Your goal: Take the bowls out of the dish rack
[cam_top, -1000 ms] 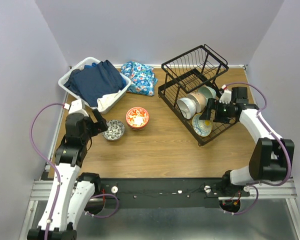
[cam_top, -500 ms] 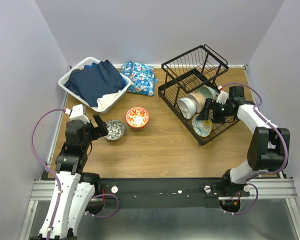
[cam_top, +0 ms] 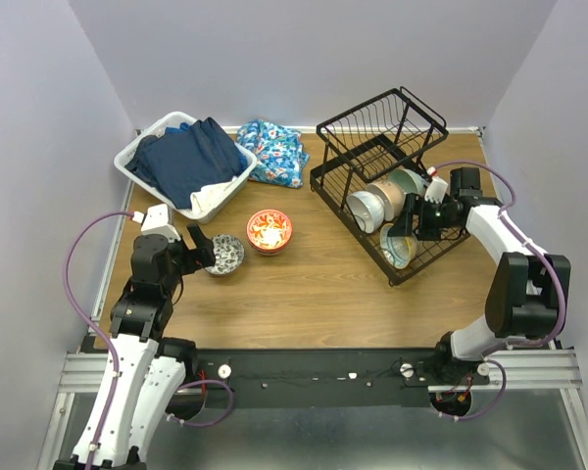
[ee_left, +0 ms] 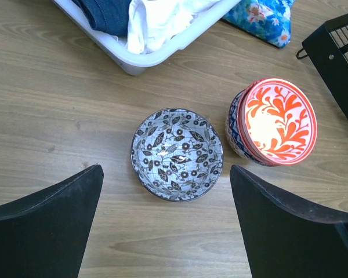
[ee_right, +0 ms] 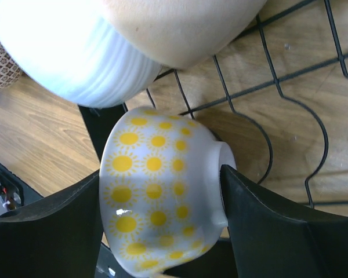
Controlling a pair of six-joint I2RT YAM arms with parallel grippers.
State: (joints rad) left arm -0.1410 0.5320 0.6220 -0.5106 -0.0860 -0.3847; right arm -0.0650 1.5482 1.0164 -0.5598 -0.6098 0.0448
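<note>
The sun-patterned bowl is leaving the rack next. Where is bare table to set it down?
Bare wood lies between the red-orange bowl and the dish rack, and in the wide strip from the patterned bowl to the near edge. Crowded: the far left, with laundry basket and floral cloth.

A white plastic laundry basket (cam_top: 127,157) is sitting at the far left of the wooden desk (cam_top: 314,284). A navy cloth (cam_top: 191,157) is filling most of it and rising above the rim. A white cloth (cam_top: 214,199) is bunching up at the basket's near corner, partly under the navy one. Just beside the basket, on its right, a crumpled blue floral fabric (cam_top: 271,150) is lying on the desk against the far edge. Pale lilac walls (cam_top: 304,59) are enclosing the desk on three sides.
</note>
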